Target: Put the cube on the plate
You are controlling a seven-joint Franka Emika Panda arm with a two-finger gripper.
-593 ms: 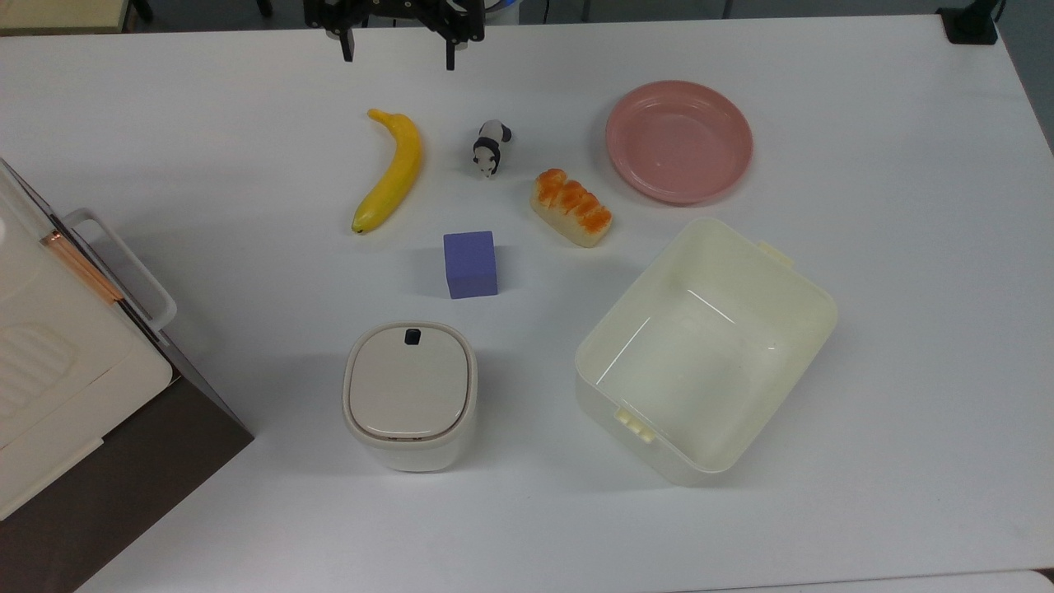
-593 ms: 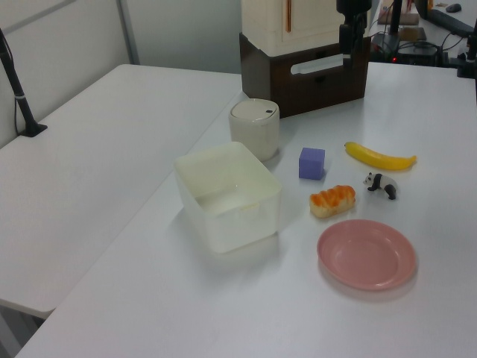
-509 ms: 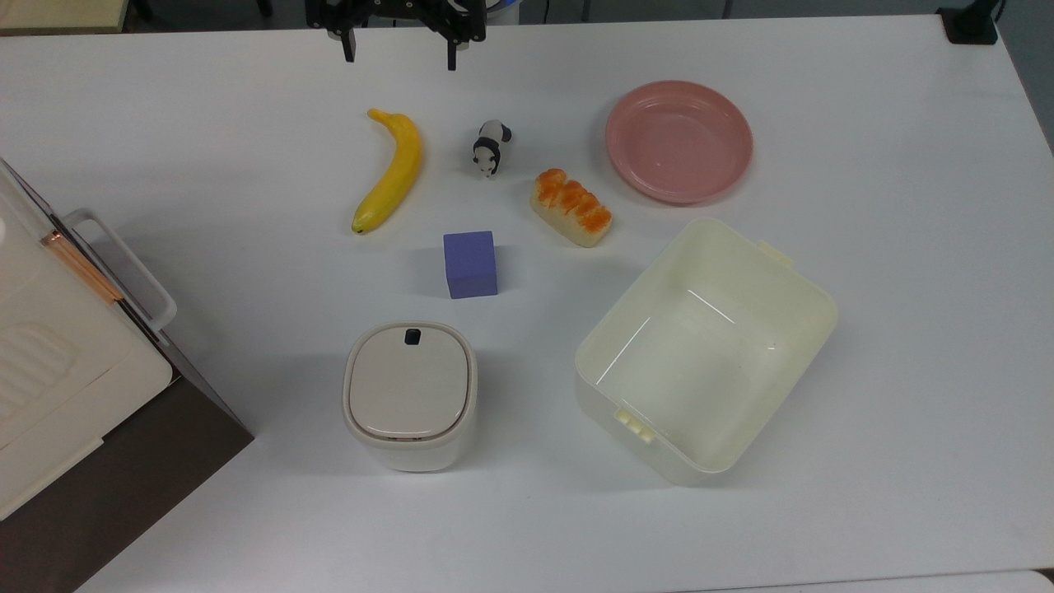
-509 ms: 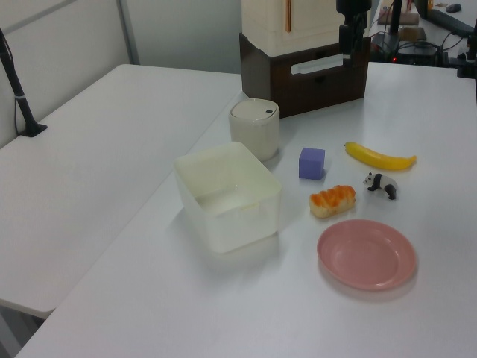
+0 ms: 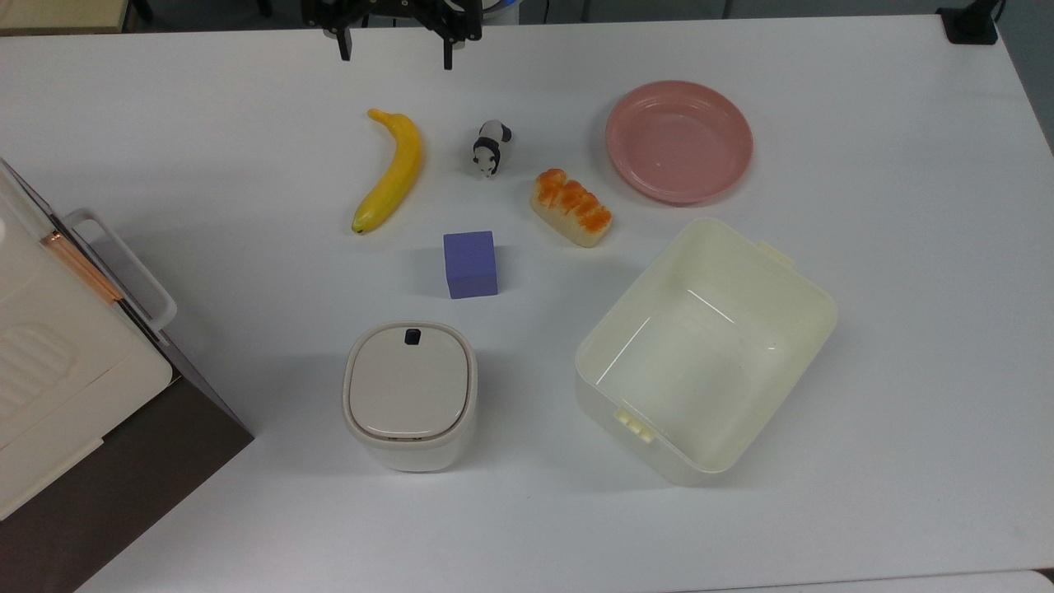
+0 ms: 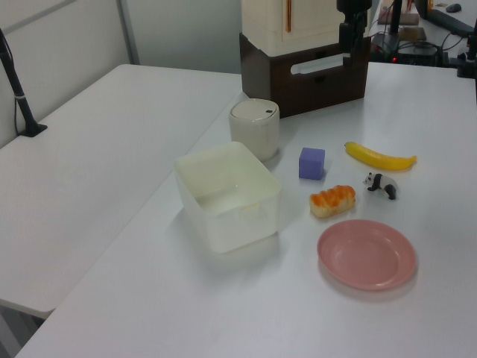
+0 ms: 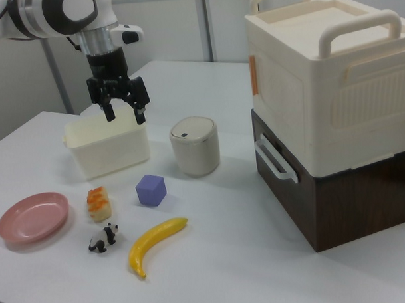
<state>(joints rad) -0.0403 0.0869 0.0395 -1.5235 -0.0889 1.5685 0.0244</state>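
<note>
Cube (image 5: 470, 263) purple-blue, matte, on table, end effector (image 7: 125, 114) spread wide, empty

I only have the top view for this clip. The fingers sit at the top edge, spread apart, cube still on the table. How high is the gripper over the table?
Observer: In the right view the gripper hangs well above the table, empty, its fingers pointing down.
Operator: Is it over the cube?
Observer: No. In the right view the cube sits lower and to the right view's right of it, untouched on the table.
Operator: What is the cream thing at the top view's left edge?
Observer: A handled cream box stacked on a dark brown box, as the right view shows.
Operator: Plate free?
Observer: Yes, the left view shows the pink plate bare.
</note>
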